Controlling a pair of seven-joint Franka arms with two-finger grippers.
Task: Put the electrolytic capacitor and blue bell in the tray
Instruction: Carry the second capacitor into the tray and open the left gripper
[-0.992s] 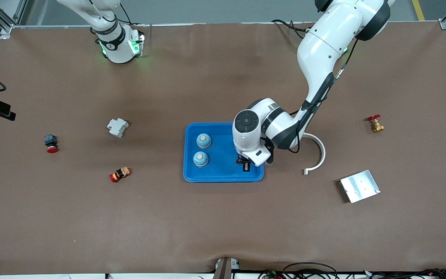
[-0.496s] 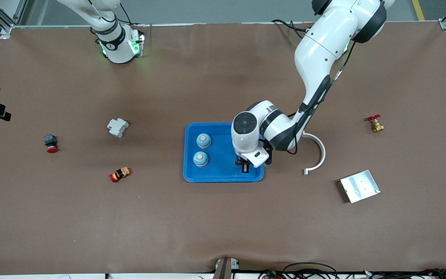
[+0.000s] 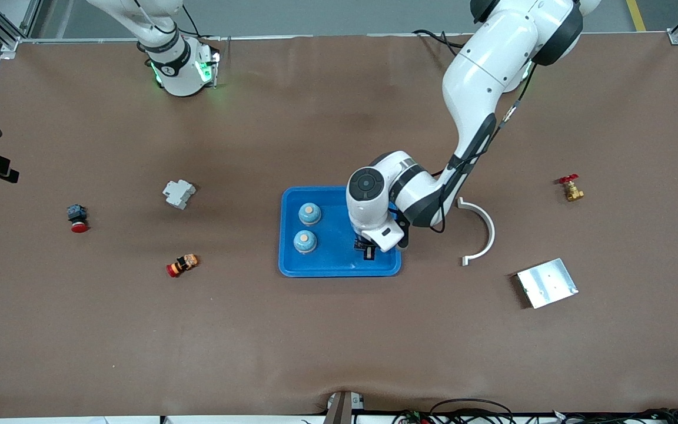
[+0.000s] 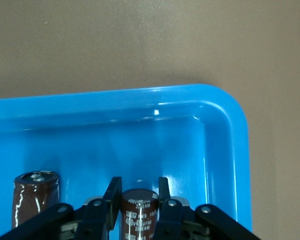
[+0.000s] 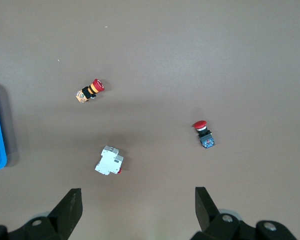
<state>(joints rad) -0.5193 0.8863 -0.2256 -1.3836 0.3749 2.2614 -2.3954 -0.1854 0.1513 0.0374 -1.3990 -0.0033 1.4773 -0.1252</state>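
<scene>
The blue tray [image 3: 339, 268] lies mid-table. Two blue bells [image 3: 309, 214] [image 3: 305, 241] stand in it toward the right arm's end. My left gripper [image 3: 368, 252] is low in the tray at the left arm's end. In the left wrist view it [image 4: 139, 187] is shut on a brown electrolytic capacitor [image 4: 139, 210], held upright near the tray's corner [image 4: 225, 107]. A second brown capacitor [image 4: 35, 197] stands in the tray beside it. My right gripper [image 5: 137, 205] is open and empty, high over the right arm's end of the table, and waits.
A white circuit breaker [image 3: 178, 193], a red push button [image 3: 77, 218] and a red-and-yellow button [image 3: 182, 265] lie toward the right arm's end. A white curved piece [image 3: 483, 232], a silver plate [image 3: 547, 282] and a brass valve [image 3: 570, 188] lie toward the left arm's end.
My left gripper has shifted slightly toward the right arm's end inside the tray, still holding the capacitor. The right arm has not moved.
</scene>
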